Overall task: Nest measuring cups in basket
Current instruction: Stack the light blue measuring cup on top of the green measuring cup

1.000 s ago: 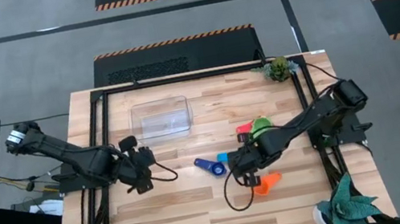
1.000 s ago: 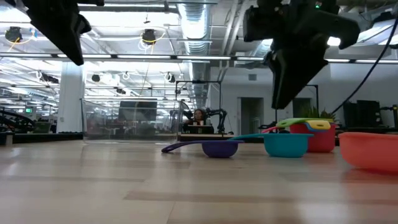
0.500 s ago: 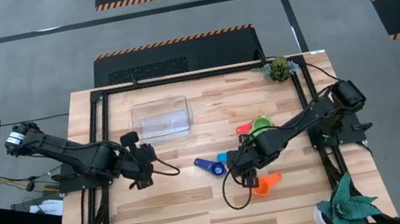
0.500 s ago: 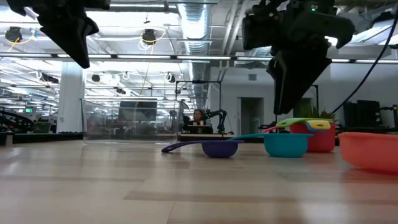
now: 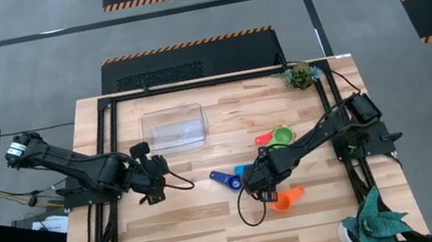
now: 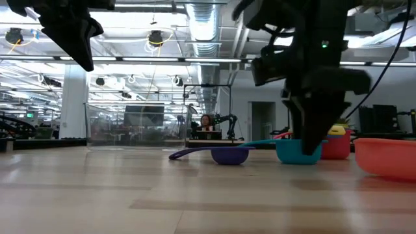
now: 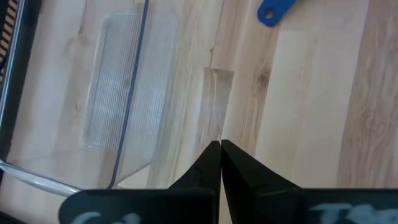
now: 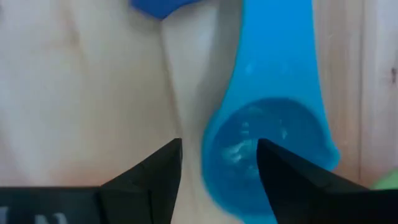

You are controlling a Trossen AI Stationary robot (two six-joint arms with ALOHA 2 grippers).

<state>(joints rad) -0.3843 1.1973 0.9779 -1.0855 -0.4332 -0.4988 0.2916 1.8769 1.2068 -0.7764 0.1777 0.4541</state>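
My right gripper (image 8: 217,163) is open and low over the light blue cup (image 8: 267,146). One finger stands above its bowl and the other outside the bowl's wall; in the low view (image 6: 311,146) it reaches down to the cup (image 6: 292,151). The dark blue cup (image 5: 224,178) lies beside it on the table. The red cup (image 5: 265,139) and green cup (image 5: 283,135) sit farther back, and the orange cup (image 5: 286,200) sits nearer. A yellow cup (image 6: 335,130) shows on top of the red one. The clear basket (image 5: 174,126) stands toward the far left. My left gripper (image 7: 219,147) is shut and hovers near the basket. My right gripper comes at the light blue cup's bowl (image 8: 249,134) from above, pointing down, with the bowl's wall between its open fingers. I cannot tell whether a finger touches the cup. The cup rests on the table.
A small plant (image 5: 302,73) stands at the far right corner and a larger one (image 5: 378,221) at the near right corner. A dark cable (image 5: 254,216) loops in the air from the right gripper. Bare wood lies between the basket and the cups.
My right gripper has come down from well above the table to the light blue cup and moved slightly toward the table's left. The cups and basket have stayed where they were.
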